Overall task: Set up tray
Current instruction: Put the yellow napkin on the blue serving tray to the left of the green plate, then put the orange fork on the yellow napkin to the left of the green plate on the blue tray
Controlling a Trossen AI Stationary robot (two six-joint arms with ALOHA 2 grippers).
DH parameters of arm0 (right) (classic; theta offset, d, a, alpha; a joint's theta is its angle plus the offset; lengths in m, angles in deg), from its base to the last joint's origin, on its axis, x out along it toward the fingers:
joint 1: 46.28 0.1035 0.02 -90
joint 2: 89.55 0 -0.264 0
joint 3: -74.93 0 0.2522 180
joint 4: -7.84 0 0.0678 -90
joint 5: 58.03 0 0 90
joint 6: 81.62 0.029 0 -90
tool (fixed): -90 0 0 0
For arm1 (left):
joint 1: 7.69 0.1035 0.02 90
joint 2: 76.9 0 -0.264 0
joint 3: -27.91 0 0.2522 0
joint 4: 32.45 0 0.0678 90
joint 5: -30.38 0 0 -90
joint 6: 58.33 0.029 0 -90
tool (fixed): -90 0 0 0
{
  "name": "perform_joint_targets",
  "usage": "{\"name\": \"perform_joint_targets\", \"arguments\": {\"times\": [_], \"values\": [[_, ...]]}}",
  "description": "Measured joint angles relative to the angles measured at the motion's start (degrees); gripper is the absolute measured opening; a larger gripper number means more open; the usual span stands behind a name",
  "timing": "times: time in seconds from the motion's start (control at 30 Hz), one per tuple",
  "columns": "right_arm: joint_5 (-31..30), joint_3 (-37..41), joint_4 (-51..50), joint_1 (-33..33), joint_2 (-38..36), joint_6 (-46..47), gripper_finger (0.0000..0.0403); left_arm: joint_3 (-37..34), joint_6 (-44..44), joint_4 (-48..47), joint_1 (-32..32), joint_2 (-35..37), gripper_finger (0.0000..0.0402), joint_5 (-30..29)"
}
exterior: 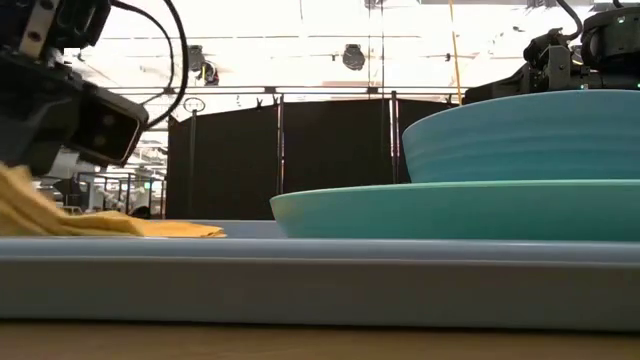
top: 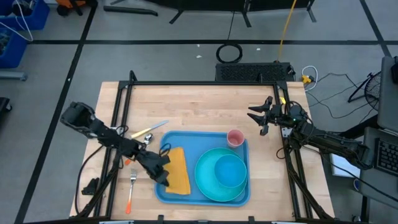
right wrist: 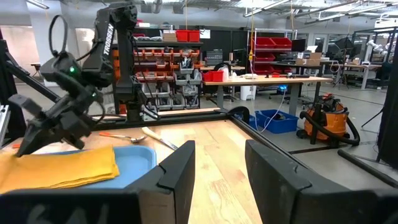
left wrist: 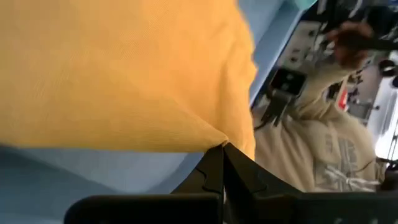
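Your left gripper [top: 163, 176] is just above the blue tray [top: 180, 194], and its fingers are pressed together on the edge of the yellow napkin [top: 178, 169]. In the left wrist view you can see the cloth corner caught right at the fingertips [left wrist: 217, 163]. The napkin lies on the tray's left part with its held edge lifted, right under and beside that gripper.

A good bit looks done. On the far side of the napkin from your left gripper sits the teal plate [top: 208, 182], and a blue bowl [top: 230, 170] sits on it. A small pink cup [top: 235, 137] stands in the tray's back corner, the one nearest your right gripper [top: 262, 116].

Some things are still off the tray. A knife with a yellow handle [top: 149, 130] and a spoon [right wrist: 122, 136] lie on the wooden table [top: 199, 106] behind your left gripper, near its arm. A fork with an orange handle [top: 131, 190] lies on the table just outside the tray's edge, on the other side of your left gripper from the plate.

Your right gripper hangs in the air, well apart from the tray, with its fingers spread and nothing between them.

I think the napkin is almost placed, and the fork, knife and spoon are what is left.
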Motion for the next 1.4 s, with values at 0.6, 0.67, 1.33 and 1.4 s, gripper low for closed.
{"name": "perform_joint_targets", "arguments": {"times": [0.6,0.67,1.33,1.4], "values": [[0.02,0.02,0.01,-0.01,0.0,0.0,0.013,0.43,-2.49,-2.56,2.0,-2.68,0.0042,2.21],[0.01,0.01,0.01,-0.01,0.01,0.0,0.013,0.43,-2.5,-2.5,2.26,-2.68,0.0048,1.85],[0.0,0.01,-0.01,-0.01,0.0,-0.17,0.013,0.41,13.99,-12.91,3.92,12.69,0.0092,-8.54],[0.01,0.01,-0.02,-0.01,0.02,-0.17,0.013,0.41,14.45,-19.39,4.4,16.46,0.0086,-11.29]]}}
